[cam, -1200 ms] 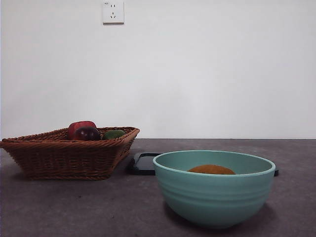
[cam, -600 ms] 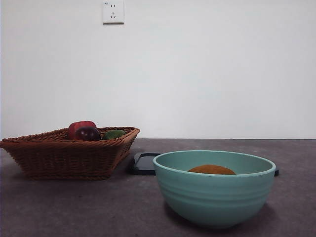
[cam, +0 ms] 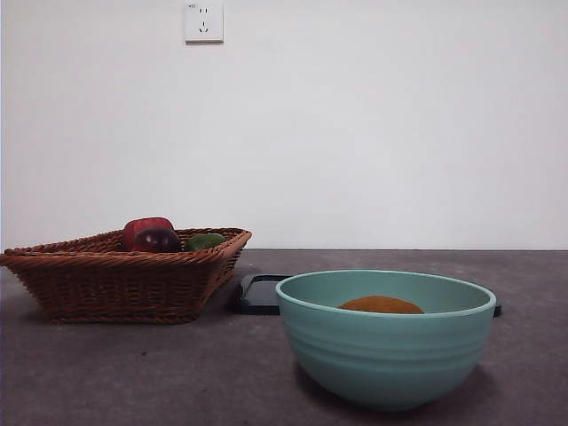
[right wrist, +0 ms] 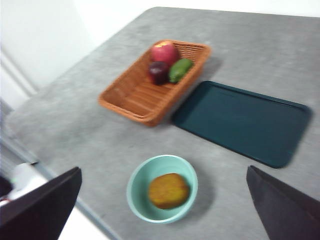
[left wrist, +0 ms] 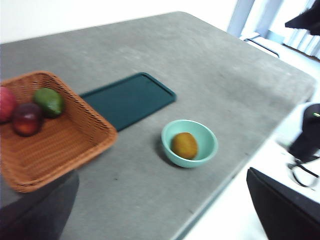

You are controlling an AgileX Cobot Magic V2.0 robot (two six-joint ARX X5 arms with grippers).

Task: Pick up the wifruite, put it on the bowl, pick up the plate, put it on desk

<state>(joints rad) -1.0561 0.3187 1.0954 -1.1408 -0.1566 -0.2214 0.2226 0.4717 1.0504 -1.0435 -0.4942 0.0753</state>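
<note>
The orange-brown wifruite [cam: 382,304] lies inside the mint-green bowl [cam: 385,346] on the desk [cam: 133,373]. It also shows in the bowl in the left wrist view [left wrist: 184,145] and the right wrist view [right wrist: 168,190]. A flat dark teal rectangular plate [right wrist: 242,121] lies on the desk behind the bowl; its edge shows in the front view [cam: 260,295]. My left gripper [left wrist: 162,174] and right gripper [right wrist: 162,171] are both high above the table, open and empty. Neither shows in the front view.
A brown wicker basket [cam: 115,280] stands left of the plate, holding a red fruit [cam: 142,228], a dark red-purple fruit [cam: 158,240] and a green fruit [cam: 205,240]. The table's near edge [left wrist: 210,210] runs close to the bowl.
</note>
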